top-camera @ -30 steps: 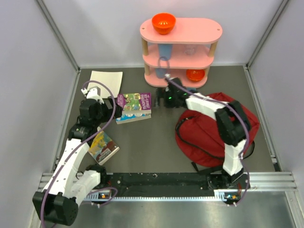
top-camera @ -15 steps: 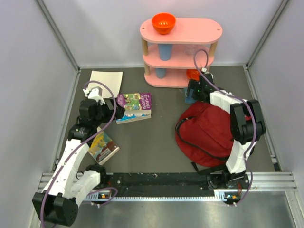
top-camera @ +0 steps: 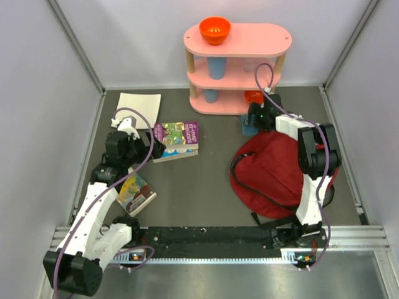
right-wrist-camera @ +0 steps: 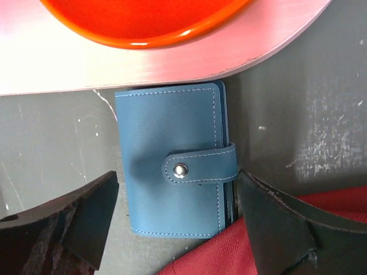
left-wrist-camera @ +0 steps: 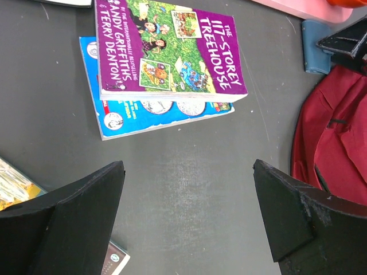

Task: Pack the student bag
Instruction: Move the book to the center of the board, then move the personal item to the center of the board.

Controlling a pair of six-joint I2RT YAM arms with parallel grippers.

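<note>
The student bag [top-camera: 280, 174], a soft dark-red backpack, lies slumped at about 4 o'clock on the surface [top-camera: 206, 193]. Just off its 11 o'clock edge a blue snap wallet [right-wrist-camera: 172, 189] lies flat against the foot of a pink shelf [top-camera: 237, 43]. Within the last second the right gripper [top-camera: 255, 118] has swung over from the middle of the surface. It now hangs above the wallet, jaws spread wide either side, gripping nothing. The wallet is probably the next item to pack. The left gripper [left-wrist-camera: 189, 172], also wide and empty, hovers at 9 o'clock near two stacked books [left-wrist-camera: 169, 51]. A third book [top-camera: 135, 193] lies at 8 o'clock. The surface is dark grey and scuffed, walled by pale panels [top-camera: 37, 93].
</note>
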